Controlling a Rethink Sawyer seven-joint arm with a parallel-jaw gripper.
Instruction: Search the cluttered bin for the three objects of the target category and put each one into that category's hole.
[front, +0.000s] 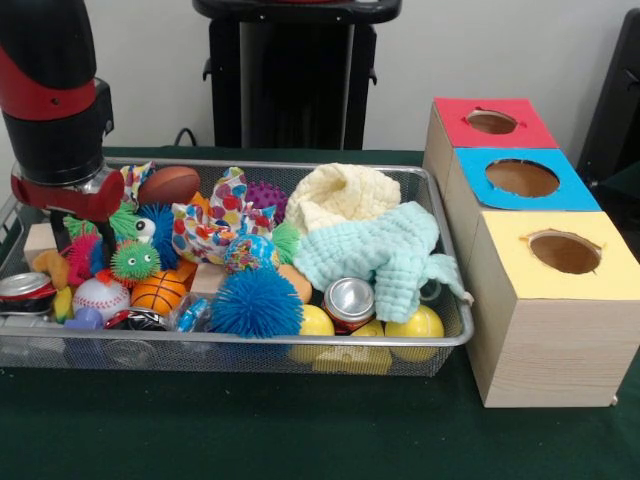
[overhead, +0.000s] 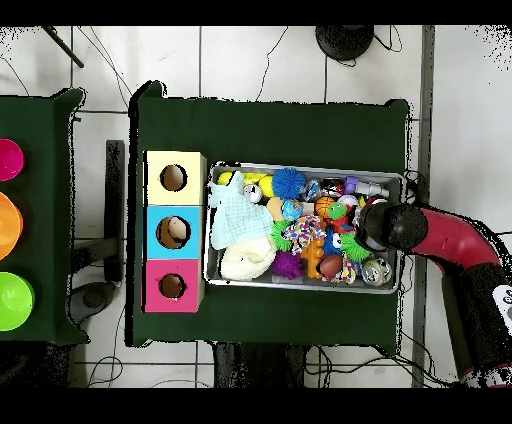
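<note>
The wire-mesh bin (front: 250, 342) sits on the green table, full of toys; it also shows in the overhead view (overhead: 300, 168). Inside lie a baseball (front: 100, 296), a small basketball (front: 158, 292), a blue spiky ball (front: 255, 302), a can (front: 348, 300), yellow balls (front: 420, 322), a teal cloth (front: 385, 250) and a cream cloth (front: 345, 195). My gripper (front: 82, 235) is open, low over the bin's left end, with fuzzy green and pink toys between its fingers. Right of the bin stand boxes with holes: red (front: 495, 122), blue (front: 522, 178) and yellow (front: 565, 252).
A brown football (front: 168, 185) and a crushed can (front: 25, 290) lie near the gripper. My arm (overhead: 440, 240) reaches in over the bin's short side. The pedestal (front: 295, 70) stands behind the bin. Coloured bowls (overhead: 12, 300) sit on a second table.
</note>
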